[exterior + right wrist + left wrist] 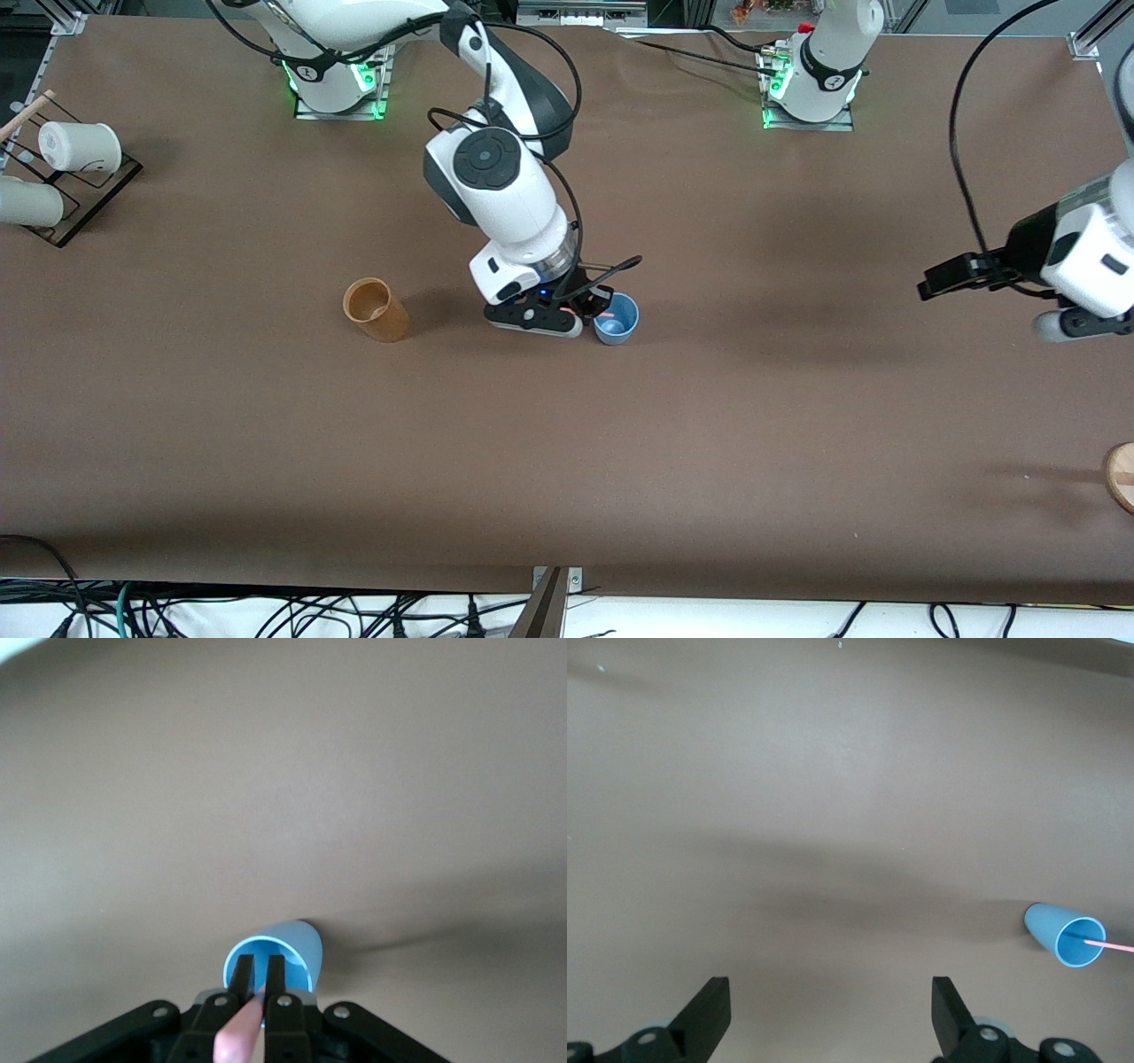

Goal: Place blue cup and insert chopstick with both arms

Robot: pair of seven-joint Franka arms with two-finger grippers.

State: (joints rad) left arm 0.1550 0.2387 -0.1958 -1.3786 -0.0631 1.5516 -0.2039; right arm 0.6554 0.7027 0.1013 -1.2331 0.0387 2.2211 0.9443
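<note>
The blue cup (617, 318) is already stood upright on the counter (709, 443) directly under the right pincer (592, 310), which is clenched on the pink chopstick (241, 1028) with its tip inside the rim, so only release is judged left, while the left pincer (939, 276) is held released, moving well apart.

Blue cup (617, 320): small, light blue, tapered, paler rim; upright on the brown table, centre of the front frame. Chopstick (606, 315): thin, pink, one end inside the cup's mouth, the rest slanting out over the rim.
</note>
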